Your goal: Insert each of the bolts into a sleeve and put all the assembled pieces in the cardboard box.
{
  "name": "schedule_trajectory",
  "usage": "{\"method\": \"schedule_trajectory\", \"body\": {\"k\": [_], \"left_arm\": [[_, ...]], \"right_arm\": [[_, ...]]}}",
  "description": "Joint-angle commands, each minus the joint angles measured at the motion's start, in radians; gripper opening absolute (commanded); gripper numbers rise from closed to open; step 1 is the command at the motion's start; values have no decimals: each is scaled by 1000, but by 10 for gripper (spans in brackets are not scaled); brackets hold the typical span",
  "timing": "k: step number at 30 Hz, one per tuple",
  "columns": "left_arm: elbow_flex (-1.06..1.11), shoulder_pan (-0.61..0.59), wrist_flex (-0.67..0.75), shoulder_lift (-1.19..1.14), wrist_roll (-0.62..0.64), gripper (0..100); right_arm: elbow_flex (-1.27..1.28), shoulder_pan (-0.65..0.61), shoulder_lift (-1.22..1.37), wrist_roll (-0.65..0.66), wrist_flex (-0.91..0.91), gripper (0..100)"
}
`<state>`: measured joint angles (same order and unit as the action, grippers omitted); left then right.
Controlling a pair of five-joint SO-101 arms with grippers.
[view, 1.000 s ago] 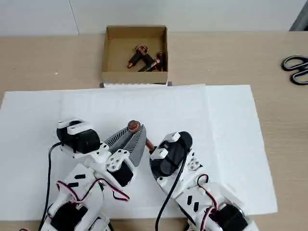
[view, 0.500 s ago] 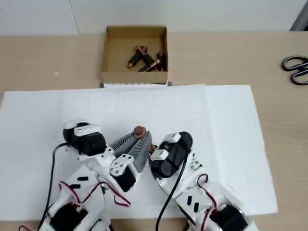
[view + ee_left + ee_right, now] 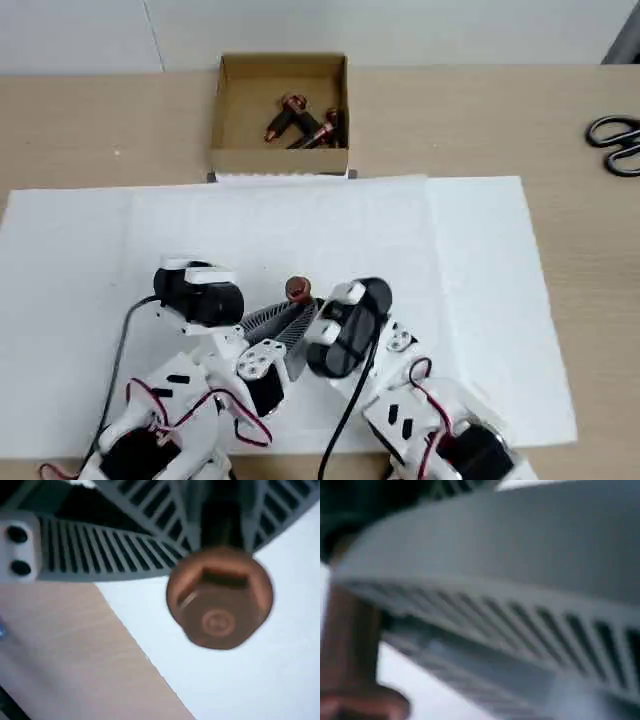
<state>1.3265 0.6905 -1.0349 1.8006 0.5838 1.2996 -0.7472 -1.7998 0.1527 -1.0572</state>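
My left gripper [image 3: 291, 304] is shut on a copper hex-headed bolt [image 3: 296, 290] near the front middle of the white sheet. In the left wrist view the bolt head [image 3: 219, 602] sticks out past the grey ribbed fingers [image 3: 125, 545], with a dark sleeve [image 3: 221, 525] clamped between them behind it. My right arm's wrist housing [image 3: 350, 322] presses close against the left gripper's side and covers the right gripper. The right wrist view shows a copper shaft [image 3: 349, 645] beside a grey ribbed finger [image 3: 520, 605]. The cardboard box [image 3: 280, 158] at the back holds several assembled pieces [image 3: 300, 120].
The white foam sheet [image 3: 480, 270] covers most of the wooden table. Black scissors [image 3: 615, 145] lie at the far right edge. The two arms crowd the sheet's front middle; open sheet lies between them and the box.
My left gripper has swung right and toward the front with the bolt, ending against the right arm's wrist. The right arm has shifted slightly left toward it.
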Motion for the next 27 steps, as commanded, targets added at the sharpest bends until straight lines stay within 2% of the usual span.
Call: {"method": "schedule_trajectory", "body": {"k": [1, 8, 16, 23, 27], "left_arm": [[25, 11, -11, -12, -37, 7], [22, 11, -15, -12, -38, 7], [25, 11, -15, -12, -103, 16], [28, 11, -71, -12, -132, 201], [25, 11, -100, -12, -160, 214]], "right_arm": [[-92, 1, -12, 44, 50, 2], [-92, -1, -12, 77, 48, 2], [-89, -1, -12, 98, 48, 2], [-87, -1, -12, 98, 42, 2], [-86, -1, -12, 97, 42, 2]]}}
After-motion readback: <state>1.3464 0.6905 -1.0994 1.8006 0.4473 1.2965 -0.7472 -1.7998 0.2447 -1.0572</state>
